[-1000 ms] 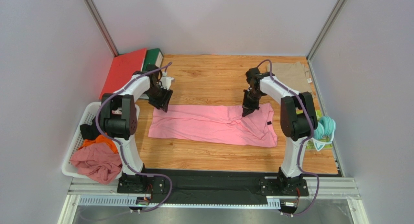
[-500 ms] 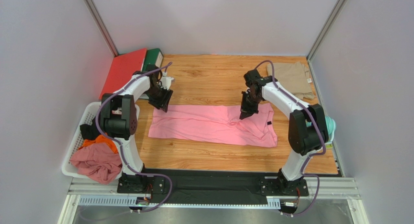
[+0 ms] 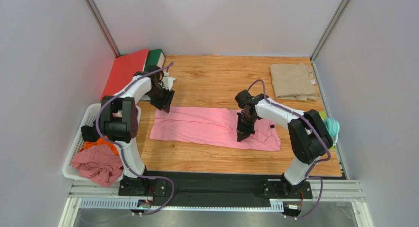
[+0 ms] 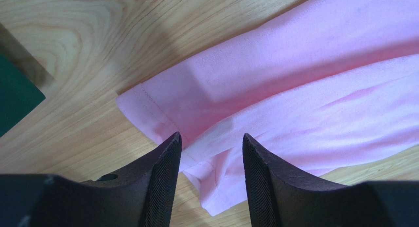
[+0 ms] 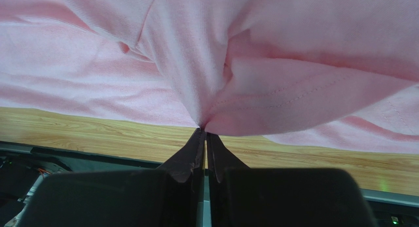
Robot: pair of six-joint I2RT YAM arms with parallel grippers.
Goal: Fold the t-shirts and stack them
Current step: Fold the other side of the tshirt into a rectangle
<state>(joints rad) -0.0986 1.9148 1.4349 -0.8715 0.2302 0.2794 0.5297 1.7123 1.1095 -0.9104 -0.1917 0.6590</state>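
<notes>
left claw [image 4: 211, 143] hovers with its jaws apart, low over the far left hem corner of the pink t-shirt [image 3: 196, 126]. cloth shows between the fingers, but nothing is pinched. the shirt lies spread long across the middle of the wooden table [image 3: 211, 79]. over to the right claw [image 5: 204, 131], clamped tight on a bunched fold of pink, close to the shirt's near edge. my read: 1 side is being folded over while the other end lies flat, so the fold risks going skewed. best play is for the left to close on its corner and match, both carried low, edge laid flush on edge. far right, the khaki t-shirt [image 3: 292, 82] lies folded, ready for stacking.
</notes>
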